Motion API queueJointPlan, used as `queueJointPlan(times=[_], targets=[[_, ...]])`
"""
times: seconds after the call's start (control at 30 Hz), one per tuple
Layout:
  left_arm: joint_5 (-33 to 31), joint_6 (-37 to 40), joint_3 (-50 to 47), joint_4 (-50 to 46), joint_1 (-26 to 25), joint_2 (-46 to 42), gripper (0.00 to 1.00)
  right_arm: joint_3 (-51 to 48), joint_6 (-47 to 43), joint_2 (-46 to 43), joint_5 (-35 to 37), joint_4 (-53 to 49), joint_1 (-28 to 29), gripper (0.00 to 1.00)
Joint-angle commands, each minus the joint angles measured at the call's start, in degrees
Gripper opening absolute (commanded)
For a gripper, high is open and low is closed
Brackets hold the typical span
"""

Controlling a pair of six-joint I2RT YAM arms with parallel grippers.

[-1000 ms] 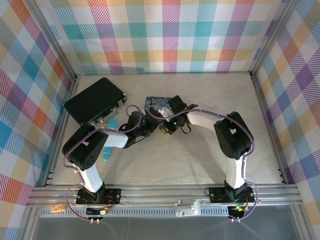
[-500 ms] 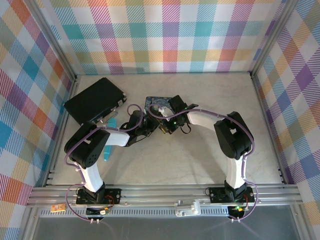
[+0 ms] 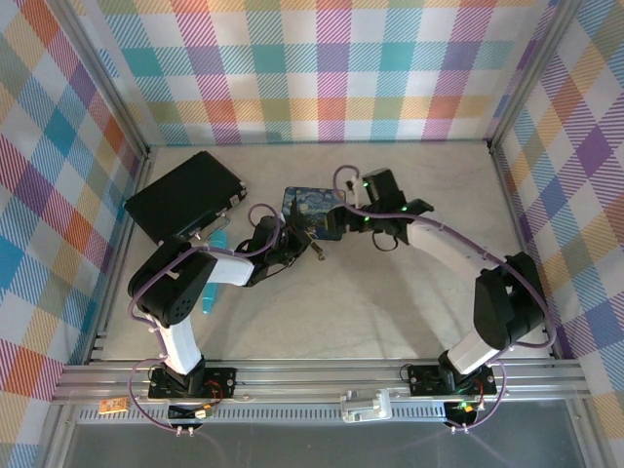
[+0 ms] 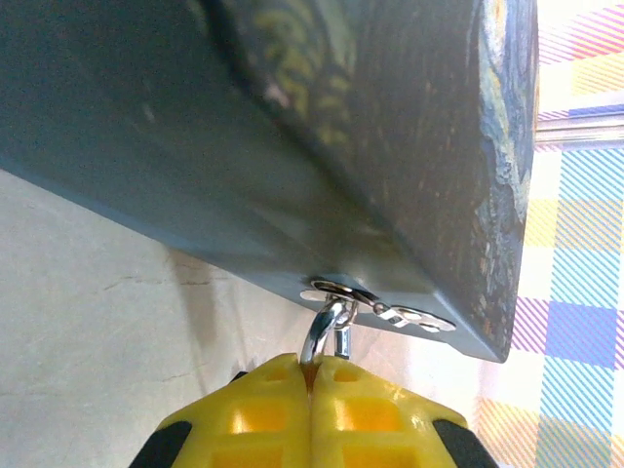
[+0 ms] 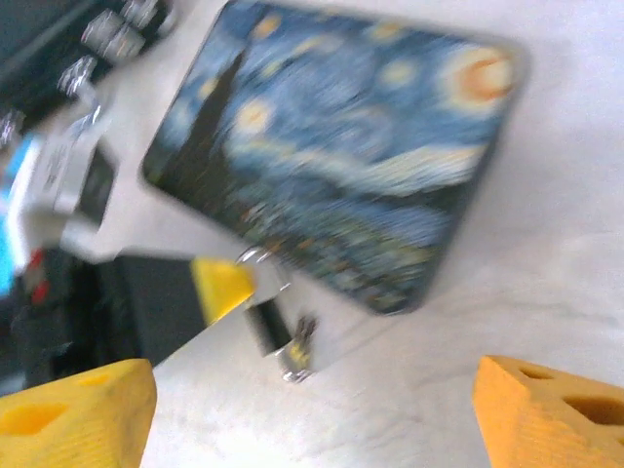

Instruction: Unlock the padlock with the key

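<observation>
- Where the padlock (image 5: 261,327) hangs, I find it at the near long edge of the painted tin (image 5: 331,156), close to the middle of the table (image 3: 390,292).
- Its silver shackle (image 4: 327,327) passes through the metal hasp (image 4: 336,290) on the tin's edge. This is clearest from the left wrist camera.
- The dark body points away from the tin, toward the open table surface.
- A small metal piece at the body's outer end appears to be the key (image 5: 295,359). That view is blurred, so I cannot confirm whether it is seated in the lock.
- The left gripper (image 4: 310,375) is clamped tight. Its yellow fingers (image 4: 263,409) meet, with the shackle emerging from the seam between them, so it is pinching the padlock.
- From overhead, the left gripper (image 3: 292,242) sits against the tin's near edge.
- The right gripper (image 5: 312,409) stands wide apart, with one yellow finger at each lower corner of its own view and nothing between them. It is released and clear of the padlock.
- From above, the right gripper (image 3: 341,222) is just beside the tin's right end.
- The tin lies flat, lid up.
- A black case (image 3: 185,195) lies at the far left of the table, well apart from the tin.
- A light-blue stick (image 3: 208,297) lies beside the left arm.
</observation>
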Motion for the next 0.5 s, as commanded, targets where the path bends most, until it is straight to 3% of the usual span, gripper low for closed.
queueJointPlan(times=[0.0,0.23,0.47], targets=[[-2.5,-0.8,-0.7,2.3,-0.7,0.6,0.00,-1.0,9.9,2.3,1.7,3.9,-2.7,0.89],[-3.5,-2.5,-1.0,5.0,-1.1,1.6,0.00,5.4,14.5,12.3,-4.2,9.1,-2.9,0.92],[-4.8,-3.1,-1.6,5.9,-1.2,1.9,0.00,7.0,18.7,18.7,-1.6,11.3,-2.9,0.91]])
